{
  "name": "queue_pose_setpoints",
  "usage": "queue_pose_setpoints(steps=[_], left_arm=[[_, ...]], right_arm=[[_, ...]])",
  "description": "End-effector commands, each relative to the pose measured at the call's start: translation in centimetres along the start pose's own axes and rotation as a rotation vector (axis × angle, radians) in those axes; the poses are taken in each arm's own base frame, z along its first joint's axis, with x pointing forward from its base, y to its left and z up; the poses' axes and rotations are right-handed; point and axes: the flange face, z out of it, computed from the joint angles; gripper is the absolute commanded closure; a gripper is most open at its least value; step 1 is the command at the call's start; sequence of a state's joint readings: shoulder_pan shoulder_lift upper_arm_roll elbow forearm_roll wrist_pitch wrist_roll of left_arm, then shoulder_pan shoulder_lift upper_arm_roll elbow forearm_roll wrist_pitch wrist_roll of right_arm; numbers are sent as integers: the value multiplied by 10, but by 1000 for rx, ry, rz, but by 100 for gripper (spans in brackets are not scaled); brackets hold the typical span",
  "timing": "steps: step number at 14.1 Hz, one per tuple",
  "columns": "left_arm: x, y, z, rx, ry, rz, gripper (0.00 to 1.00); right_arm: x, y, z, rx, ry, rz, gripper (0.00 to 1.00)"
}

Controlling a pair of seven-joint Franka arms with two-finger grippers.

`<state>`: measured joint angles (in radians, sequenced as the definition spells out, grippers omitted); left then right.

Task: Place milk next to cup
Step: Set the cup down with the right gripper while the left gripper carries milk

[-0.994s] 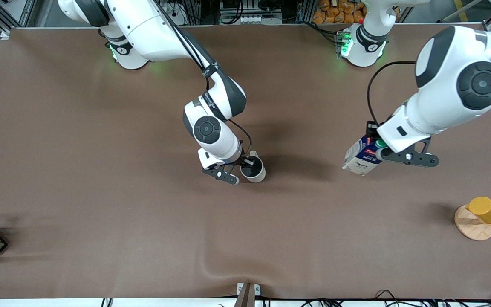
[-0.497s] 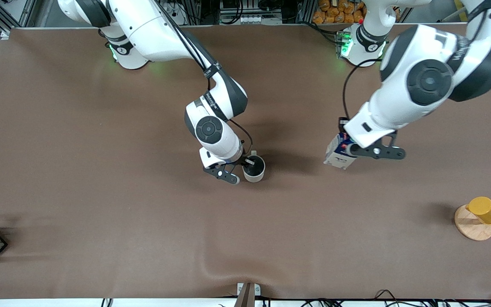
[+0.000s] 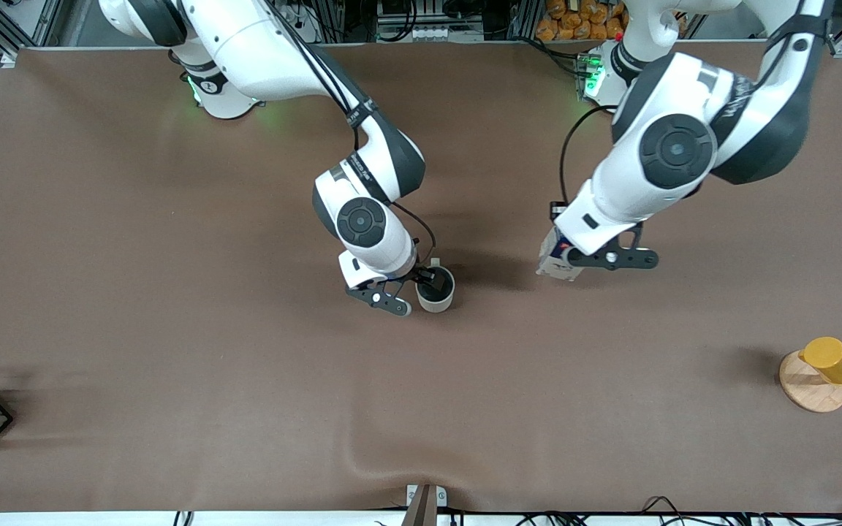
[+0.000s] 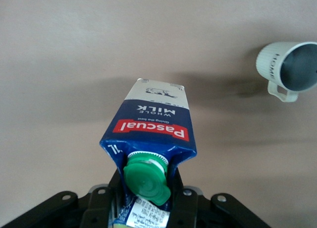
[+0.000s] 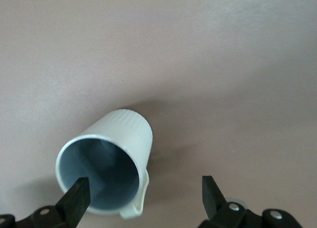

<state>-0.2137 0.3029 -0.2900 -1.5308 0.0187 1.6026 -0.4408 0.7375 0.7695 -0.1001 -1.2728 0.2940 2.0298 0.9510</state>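
Front view: the left gripper (image 3: 588, 257) is clenched on the milk (image 3: 554, 257), held above the middle of the table (image 3: 172, 365), toward the left arm's end from the cup (image 3: 435, 289) and well apart from it. The cup stands upright near the table's centre, and the right gripper (image 3: 410, 291) is open above it.

Left wrist view: the carton's top is pinched between the fingers, green cap (image 4: 147, 178) up close. A red band reads "Pascual", with "WHOLE MILK" under it, hidden from the front camera. The cup (image 4: 288, 67) shows "HOME" on its side.

Right wrist view: the fingertips (image 5: 78, 195) are parted, both above the cup (image 5: 108, 161), one in front of its mouth, the other well right of the handle.
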Motion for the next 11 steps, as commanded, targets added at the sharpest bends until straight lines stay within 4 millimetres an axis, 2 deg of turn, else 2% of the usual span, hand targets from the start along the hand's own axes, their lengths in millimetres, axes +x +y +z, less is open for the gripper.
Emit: queue_pose_setpoints(steps=[1, 2, 3, 6, 8, 11], left_arm=[[7, 34, 7, -21, -1, 13, 64], [12, 39, 13, -30, 3, 23, 64], [10, 53, 19, -32, 10, 49, 64], [-5, 104, 39, -20, 11, 110, 64], [-14, 122, 44, -18, 13, 138, 64], [-7, 132, 59, -30, 26, 161, 62]], right_arm=[[12, 6, -48, -4, -25, 26, 0], [33, 22, -68, 8, -33, 60, 0], [50, 37, -94, 21, -36, 62, 0], [81, 83, -150, 6, -52, -48, 0], [100, 117, -184, -1, -66, -72, 0], [121, 163, -220, -10, -94, -134, 0]])
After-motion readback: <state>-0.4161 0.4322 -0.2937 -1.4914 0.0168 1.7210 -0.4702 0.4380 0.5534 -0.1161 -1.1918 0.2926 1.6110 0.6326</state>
